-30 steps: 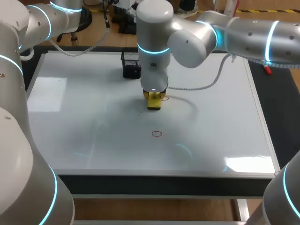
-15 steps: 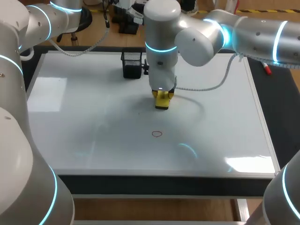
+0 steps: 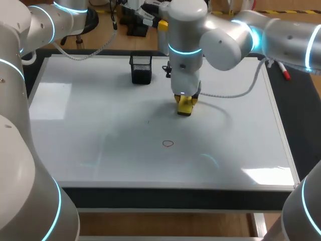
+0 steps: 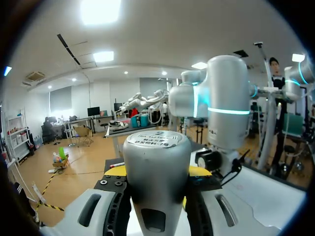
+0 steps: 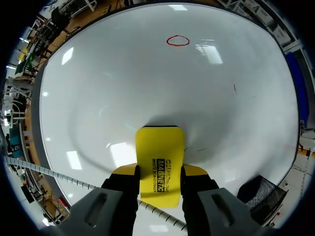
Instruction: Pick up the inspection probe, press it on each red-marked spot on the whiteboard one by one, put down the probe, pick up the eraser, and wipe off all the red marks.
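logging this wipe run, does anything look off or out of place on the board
Nothing stands out. The right hand holds the eraser on the whiteboard, one red ring remains, the basket stands upright, and the left hand holds the probe.

Yellow eraser flat on whiteboard (right gripper clamps its sides); red oval mark well apart; grey cylindrical probe in left gripper.

Ceiling-light glare across glossy whiteboard
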Robot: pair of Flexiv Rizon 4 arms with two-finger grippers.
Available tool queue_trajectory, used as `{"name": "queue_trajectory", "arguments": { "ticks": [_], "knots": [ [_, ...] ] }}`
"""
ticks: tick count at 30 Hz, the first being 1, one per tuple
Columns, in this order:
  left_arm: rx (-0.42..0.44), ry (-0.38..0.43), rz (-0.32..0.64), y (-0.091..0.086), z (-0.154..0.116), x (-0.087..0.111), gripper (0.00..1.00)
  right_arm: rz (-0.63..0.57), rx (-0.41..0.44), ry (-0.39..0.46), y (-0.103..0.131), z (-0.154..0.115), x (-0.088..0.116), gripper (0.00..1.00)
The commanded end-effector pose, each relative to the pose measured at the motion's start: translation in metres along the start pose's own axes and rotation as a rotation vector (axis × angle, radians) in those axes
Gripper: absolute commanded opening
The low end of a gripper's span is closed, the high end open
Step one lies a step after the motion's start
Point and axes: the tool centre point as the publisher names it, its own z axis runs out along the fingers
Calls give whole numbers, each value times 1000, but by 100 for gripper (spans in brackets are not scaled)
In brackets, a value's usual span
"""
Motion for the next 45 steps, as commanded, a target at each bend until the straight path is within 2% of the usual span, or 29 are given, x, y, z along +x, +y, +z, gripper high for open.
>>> {"name": "queue_trajectory", "arguments": {
  "ticks": [1,13,36,45],
  "knots": [
    [7,145,-2,3,-3,-7,0,11,15,-18,-2,-8,10,0],
    [7,145,-2,3,-3,-7,0,109,41,-39,-24,-30,47,0],
    [7,145,-2,3,-3,-7,0,460,67,-33,-48,-39,166,0],
    [7,145,-2,3,-3,-7,0,561,71,-17,-45,-39,200,0]
  ]
}}
